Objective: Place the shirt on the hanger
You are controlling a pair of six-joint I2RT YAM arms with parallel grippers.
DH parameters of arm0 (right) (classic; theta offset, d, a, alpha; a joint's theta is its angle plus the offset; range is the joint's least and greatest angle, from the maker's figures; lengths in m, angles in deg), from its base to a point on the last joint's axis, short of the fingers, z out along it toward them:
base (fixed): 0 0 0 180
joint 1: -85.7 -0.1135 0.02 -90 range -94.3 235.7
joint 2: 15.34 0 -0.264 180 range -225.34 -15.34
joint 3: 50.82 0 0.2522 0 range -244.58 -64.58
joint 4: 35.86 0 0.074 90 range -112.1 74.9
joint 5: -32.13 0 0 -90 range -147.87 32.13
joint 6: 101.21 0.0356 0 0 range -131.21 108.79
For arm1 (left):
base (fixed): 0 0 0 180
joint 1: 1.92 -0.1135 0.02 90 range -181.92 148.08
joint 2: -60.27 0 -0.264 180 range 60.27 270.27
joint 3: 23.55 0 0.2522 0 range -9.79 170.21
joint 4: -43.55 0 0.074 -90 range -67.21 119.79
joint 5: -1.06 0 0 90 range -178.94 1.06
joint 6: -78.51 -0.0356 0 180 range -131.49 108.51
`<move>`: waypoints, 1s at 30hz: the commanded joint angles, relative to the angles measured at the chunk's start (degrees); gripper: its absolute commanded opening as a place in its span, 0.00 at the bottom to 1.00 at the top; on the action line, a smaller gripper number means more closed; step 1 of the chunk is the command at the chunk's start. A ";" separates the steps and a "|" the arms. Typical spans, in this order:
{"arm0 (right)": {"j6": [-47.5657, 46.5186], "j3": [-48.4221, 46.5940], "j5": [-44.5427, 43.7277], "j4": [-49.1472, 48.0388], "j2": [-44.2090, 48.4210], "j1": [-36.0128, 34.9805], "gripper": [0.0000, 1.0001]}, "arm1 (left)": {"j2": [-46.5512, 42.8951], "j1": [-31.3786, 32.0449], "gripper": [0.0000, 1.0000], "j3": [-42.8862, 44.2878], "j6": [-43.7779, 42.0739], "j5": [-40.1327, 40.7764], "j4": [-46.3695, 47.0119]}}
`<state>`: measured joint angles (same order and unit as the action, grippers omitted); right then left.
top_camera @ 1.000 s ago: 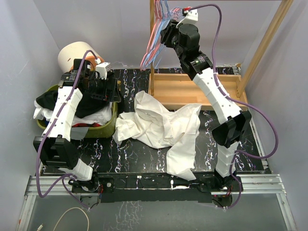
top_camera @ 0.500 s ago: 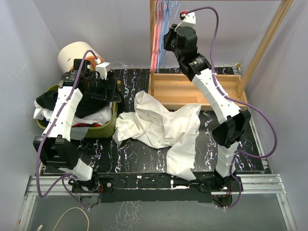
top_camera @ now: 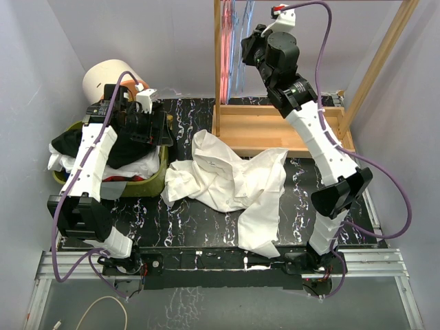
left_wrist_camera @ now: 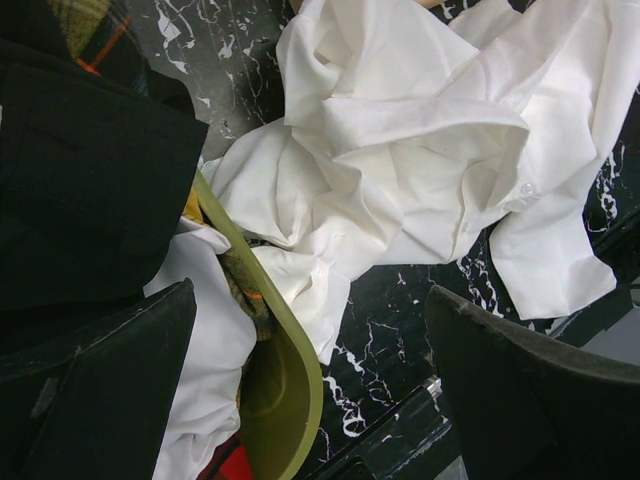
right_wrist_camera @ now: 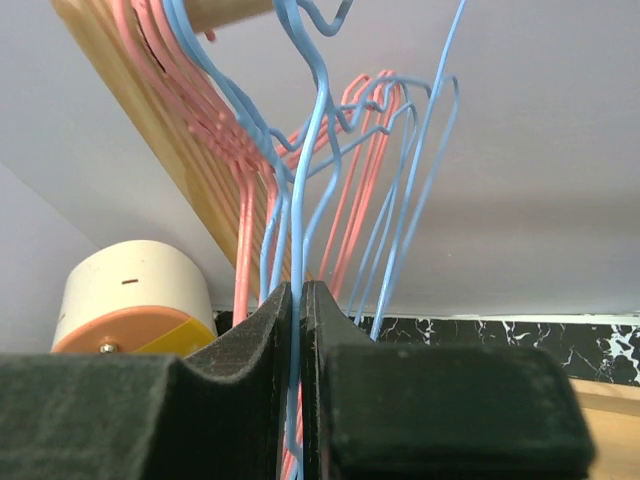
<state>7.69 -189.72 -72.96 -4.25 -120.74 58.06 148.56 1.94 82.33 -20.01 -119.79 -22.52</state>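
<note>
The white shirt (top_camera: 230, 179) lies crumpled on the black marbled table; it also shows in the left wrist view (left_wrist_camera: 420, 160). My right gripper (top_camera: 245, 49) is raised at the wooden rack, shut on the light-blue wire hanger (right_wrist_camera: 312, 190), which runs down between its two black pads (right_wrist_camera: 250, 350). In the top view the light-blue hanger (top_camera: 238, 41) hangs among the others on the rack. My left gripper (top_camera: 159, 130) is open and empty above the green basket's rim, left of the shirt.
Pink wire hangers (top_camera: 224, 48) and more blue ones (right_wrist_camera: 420, 200) hang from the wooden rack (top_camera: 275, 127) at the back. A green basket (top_camera: 152, 180) holds a black garment (top_camera: 75, 141) and other clothes. A cream cylinder (top_camera: 103, 79) stands at the back left.
My right gripper has risen and shifted right at the rack, and the hangers swung from slanting left to hanging straight. The left arm and the shirt have not moved.
</note>
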 commanded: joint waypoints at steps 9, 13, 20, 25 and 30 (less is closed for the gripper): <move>-1.06 10.86 -1.39 -6.13 13.26 -0.05 0.08 | -2.31 9.38 0.96 -0.31 -7.66 -3.19 -5.39; -0.03 17.84 -0.89 -6.60 18.84 0.04 0.08 | -1.46 11.80 0.97 -1.26 -4.60 1.68 -1.18; 4.43 34.96 0.75 -6.44 32.98 -0.03 0.08 | 1.46 17.69 0.97 -3.24 -2.84 5.38 4.88; 5.28 45.12 3.99 -1.73 44.46 0.00 0.08 | 1.39 21.45 0.96 -8.39 -2.74 9.75 11.60; 9.40 55.37 9.01 5.00 58.26 0.00 0.08 | 2.26 22.07 0.91 -14.30 -3.20 15.54 18.46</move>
<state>13.18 -139.73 -68.72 -2.90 -71.93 58.06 150.64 24.32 71.16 -23.07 -110.24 -10.61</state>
